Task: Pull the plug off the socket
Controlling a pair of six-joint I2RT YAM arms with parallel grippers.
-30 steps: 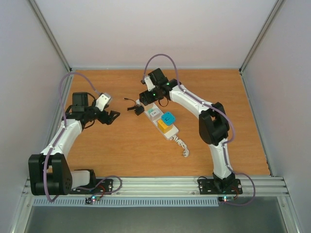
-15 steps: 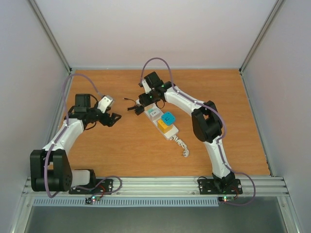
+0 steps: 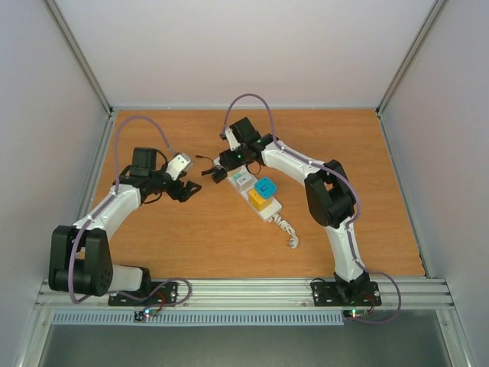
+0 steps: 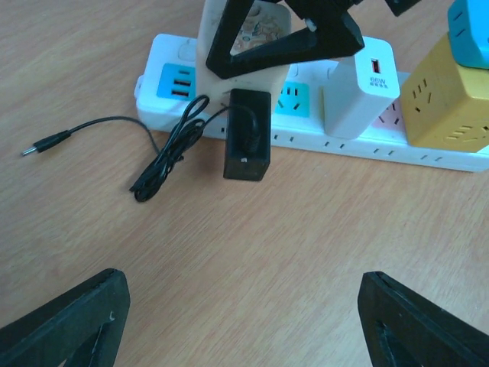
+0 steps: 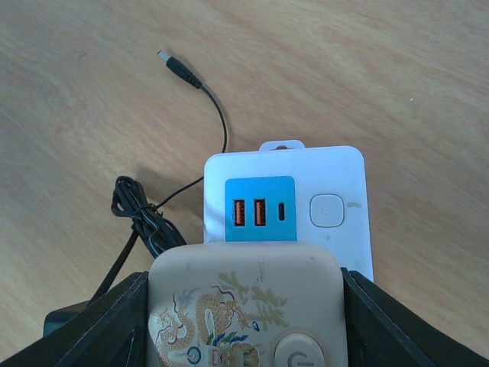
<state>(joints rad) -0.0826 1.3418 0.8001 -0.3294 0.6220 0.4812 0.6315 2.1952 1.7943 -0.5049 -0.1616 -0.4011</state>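
Right gripper (image 3: 228,158) pinches the beige plug (image 5: 244,306) at the socket's (image 5: 336,170) far end, toward the counter's (image 3: 344,130) far edge — left gripper (image 4: 241,321) hangs spread, black adapter (image 4: 247,145) against the socket's side.

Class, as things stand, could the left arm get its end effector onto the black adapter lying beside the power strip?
Probably yes. The left end effector is open, facing the black adapter with only tabletop between. The right end effector, shut on the beige plug, sits close behind, so room is tight.
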